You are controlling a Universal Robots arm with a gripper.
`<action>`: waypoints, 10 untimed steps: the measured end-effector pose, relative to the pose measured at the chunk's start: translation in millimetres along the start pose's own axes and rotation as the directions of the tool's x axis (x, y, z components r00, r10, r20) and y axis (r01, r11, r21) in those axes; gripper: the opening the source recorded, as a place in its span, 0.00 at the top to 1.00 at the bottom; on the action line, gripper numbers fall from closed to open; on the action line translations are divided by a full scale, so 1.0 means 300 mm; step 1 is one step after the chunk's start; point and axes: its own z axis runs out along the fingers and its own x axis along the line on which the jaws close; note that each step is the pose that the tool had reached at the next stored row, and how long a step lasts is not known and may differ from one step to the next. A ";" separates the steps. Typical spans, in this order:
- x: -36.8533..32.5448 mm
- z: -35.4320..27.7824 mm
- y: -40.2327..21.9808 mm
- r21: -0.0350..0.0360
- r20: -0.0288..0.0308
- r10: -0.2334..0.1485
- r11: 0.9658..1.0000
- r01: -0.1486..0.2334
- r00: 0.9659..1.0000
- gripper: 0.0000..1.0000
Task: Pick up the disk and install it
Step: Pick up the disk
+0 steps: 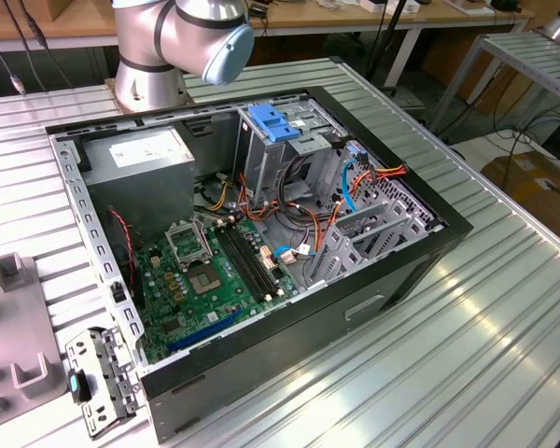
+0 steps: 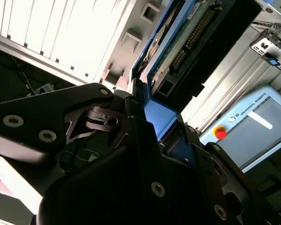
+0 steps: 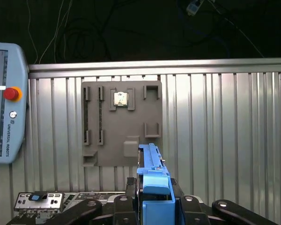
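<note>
The disk (image 3: 152,168) is seen edge-on in the first wrist view, a thin dark body with blue plastic rails, standing up between the black fingers. My gripper (image 3: 154,199) is shut on its near end. In the second wrist view the disk (image 2: 201,42) shows its dark underside, with a green circuit board and a connector row, framed by a blue rail. The gripper (image 2: 154,124) clamps its blue end there. The disk is held in the air above a grey fixture plate (image 3: 122,124) on the ribbed table.
An open computer case (image 1: 429,219) lies on the aluminium table, with a motherboard (image 1: 215,271), a grey power-supply box (image 1: 140,154) and a blue caddy (image 1: 275,121) at the drive bay. A teach pendant (image 3: 4,103) and a metal bracket (image 3: 37,199) lie beside the fixture plate.
</note>
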 end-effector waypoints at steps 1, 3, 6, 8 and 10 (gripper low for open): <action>0.000 0.001 -0.013 0.000 0.000 0.000 1.000 0.000 1.000 0.63; -0.001 0.001 -0.035 0.000 -0.001 0.000 1.000 0.000 1.000 0.63; -0.002 0.002 -0.081 0.000 -0.001 0.000 1.000 0.000 1.000 0.63; -0.003 0.003 -0.099 0.000 -0.001 0.000 1.000 0.000 1.000 0.63; -0.003 0.003 -0.112 0.000 -0.001 0.000 1.000 0.000 1.000 0.63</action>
